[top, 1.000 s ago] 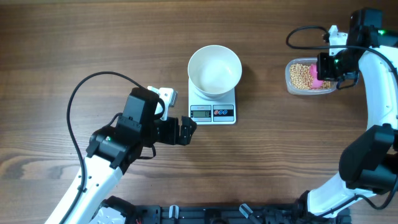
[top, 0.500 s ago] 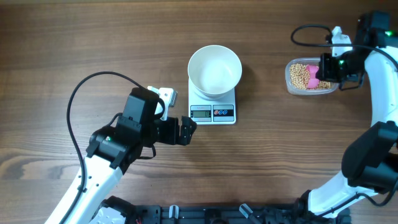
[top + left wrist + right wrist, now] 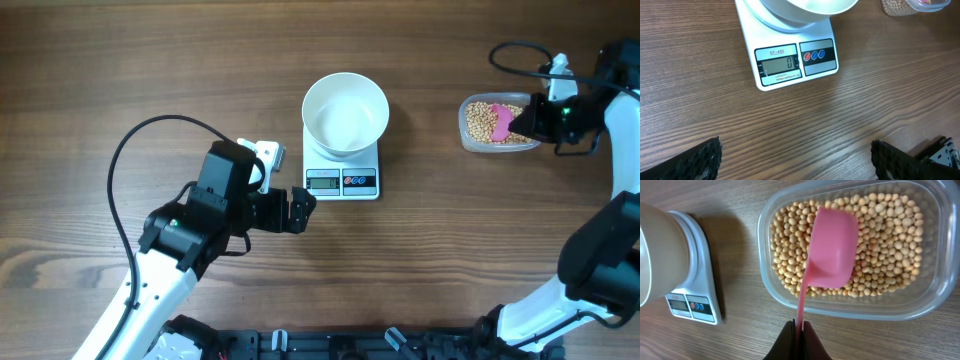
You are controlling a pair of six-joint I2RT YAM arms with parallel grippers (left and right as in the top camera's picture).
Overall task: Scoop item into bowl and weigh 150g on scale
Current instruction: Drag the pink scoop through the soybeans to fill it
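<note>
Right gripper (image 3: 800, 328) pinched tight on the thin handle of the pink scoop (image 3: 832, 245), scoop head lying over the beans (image 3: 880, 265) inside the clear tub (image 3: 763, 235) at the table's right side. Left gripper (image 3: 298, 212) spread wide, holding nothing, well above the wooden table (image 3: 120, 60) near the front left corner of the scale (image 3: 747, 30). White bowl (image 3: 345, 112) seated on the scale's platform, display (image 3: 782, 64) reading zero. Tub and scale well apart.
</note>
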